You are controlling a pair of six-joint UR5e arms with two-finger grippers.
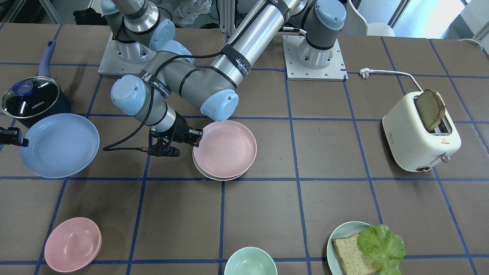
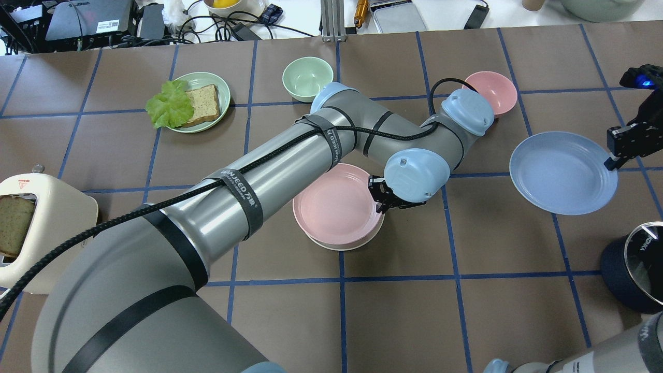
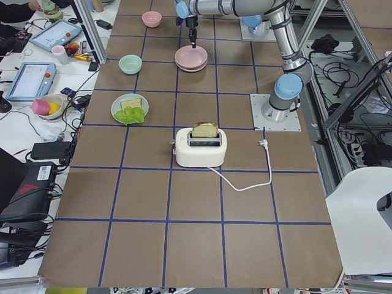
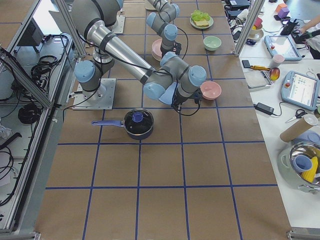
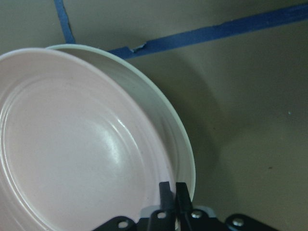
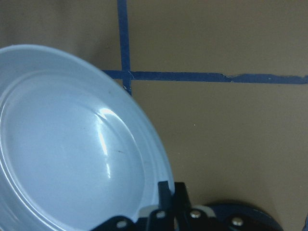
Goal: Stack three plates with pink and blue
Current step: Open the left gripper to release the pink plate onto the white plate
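Note:
The pale pink plate (image 1: 225, 149) lies on the cream-white plate (image 1: 214, 176) at mid table, slightly off centre. My left gripper (image 1: 196, 137) reaches across and is shut on the pink plate's rim. The left wrist view shows its fingers (image 5: 166, 192) pinching that rim over the white plate (image 5: 163, 110). The periwinkle blue plate (image 1: 59, 147) is apart from them on my right side, next to the pot. My right gripper (image 1: 21, 141) is shut on its rim, as the right wrist view (image 6: 172, 192) also shows. That plate appears held well above the table.
A dark pot with a glass lid (image 1: 32, 101) stands right behind the blue plate. A pink bowl (image 1: 72, 244) and a green bowl (image 1: 250, 263) sit at the far edge. A teal plate (image 1: 336, 233) holds bread and lettuce. A toaster (image 1: 420, 141) stands on my left.

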